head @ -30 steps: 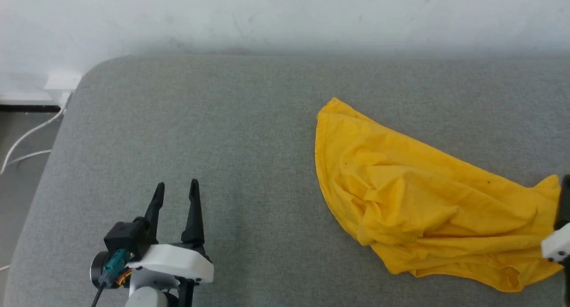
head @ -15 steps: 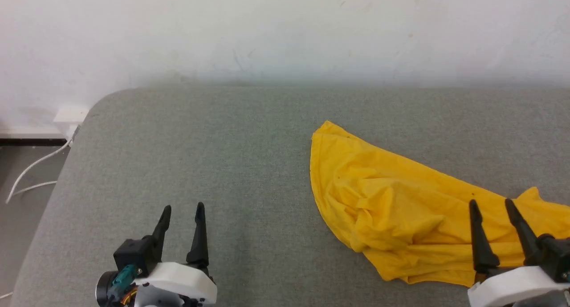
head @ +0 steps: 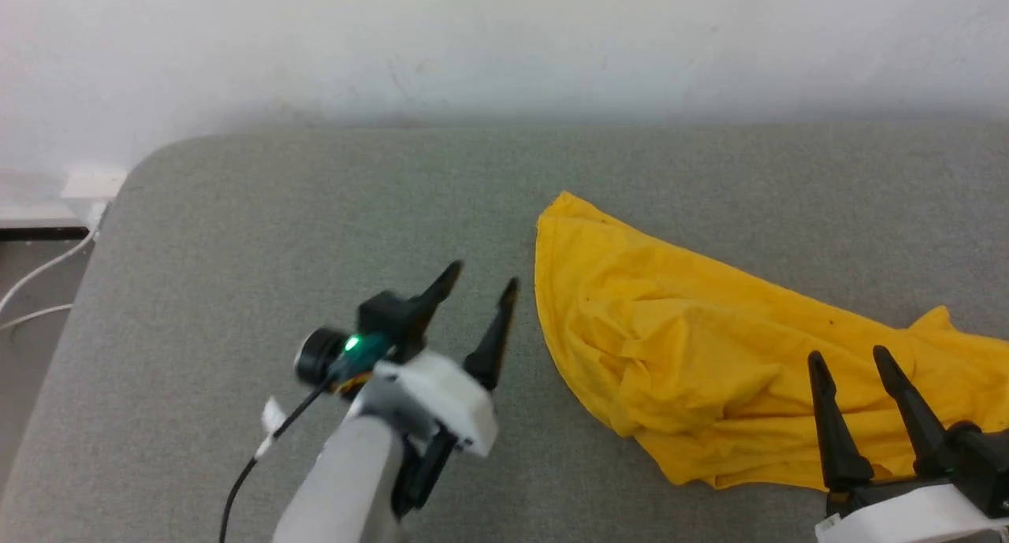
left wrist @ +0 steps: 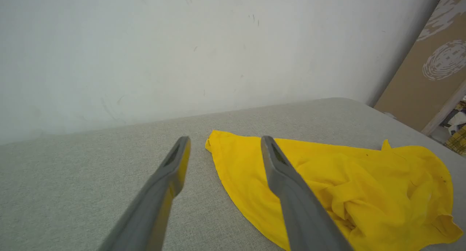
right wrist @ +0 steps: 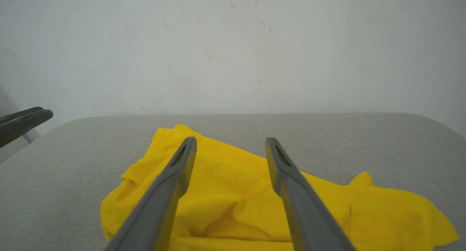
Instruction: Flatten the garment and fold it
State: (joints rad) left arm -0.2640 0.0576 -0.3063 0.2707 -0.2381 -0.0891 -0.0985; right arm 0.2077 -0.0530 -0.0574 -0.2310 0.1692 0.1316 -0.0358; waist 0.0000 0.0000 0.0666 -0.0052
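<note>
The garment (head: 709, 346), a bright yellow T-shirt, lies crumpled in a long heap on the right half of the grey table (head: 315, 212); no print shows. My left gripper (head: 485, 281) hovers open just left of the shirt's left edge, fingers pointing up and to the right. In the left wrist view the garment (left wrist: 346, 185) spreads to the right beyond the open fingers (left wrist: 171, 171). My right gripper (head: 847, 355) stands open over the shirt's near right part. The right wrist view has the garment (right wrist: 233, 192) under and beyond the spread fingers (right wrist: 284, 167), nothing between them.
A white wall (head: 504, 46) runs along the table's far edge. White cables (head: 39, 283) and a socket box (head: 87, 187) sit off the table's left corner. A brown board (left wrist: 426, 83) leans past the table's right end. The left gripper's fingers (right wrist: 22, 121) show at the right wrist view's left edge.
My left gripper has swung up and right, close to the shirt's left edge. The right gripper came into view over the shirt's near right. The camera shifted too.
</note>
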